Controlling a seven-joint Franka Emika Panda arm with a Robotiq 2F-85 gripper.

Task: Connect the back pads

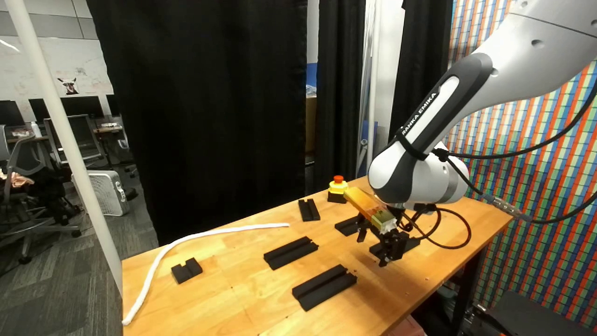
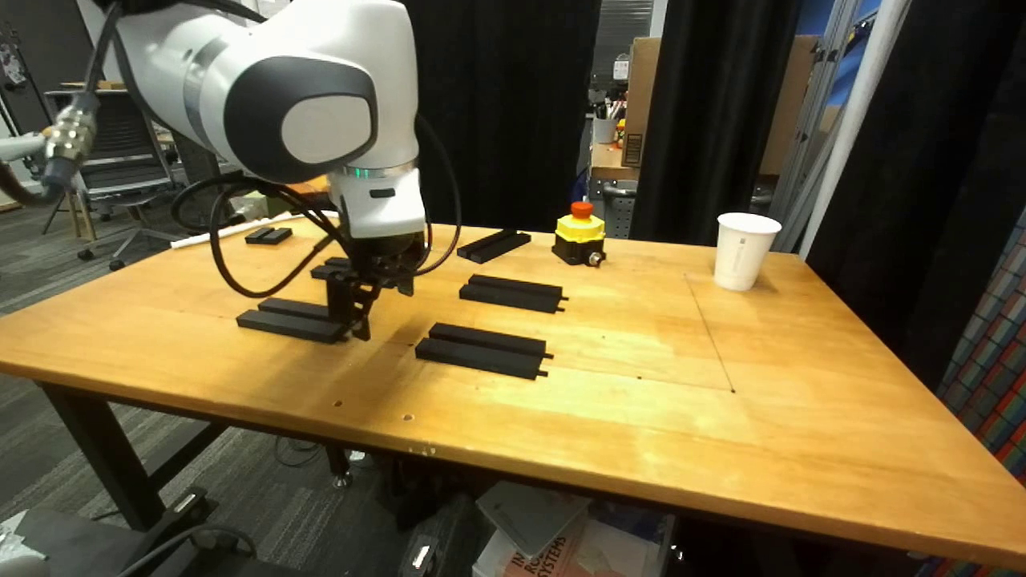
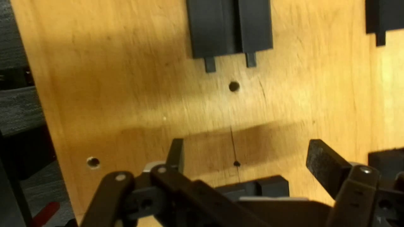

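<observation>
My gripper (image 3: 246, 151) hangs above the wooden table (image 2: 721, 465), jaws wide apart. In both exterior views I see the back pads (image 2: 481, 357) lying flat, separate from one another.

In an exterior view you have black curtains (image 1: 200, 107) hanging behind your wood-topped table (image 1: 242, 298), a multicoloured checkered wall covering (image 1: 527, 182) at one side and, past the curtains' edge, a white box fan (image 1: 106, 191) on grey carpet (image 1: 51, 289), a mesh office chair (image 1: 29, 161), dark monitors (image 1: 84, 106) and a faintly scribbled whiteboard (image 1: 84, 58).
</observation>
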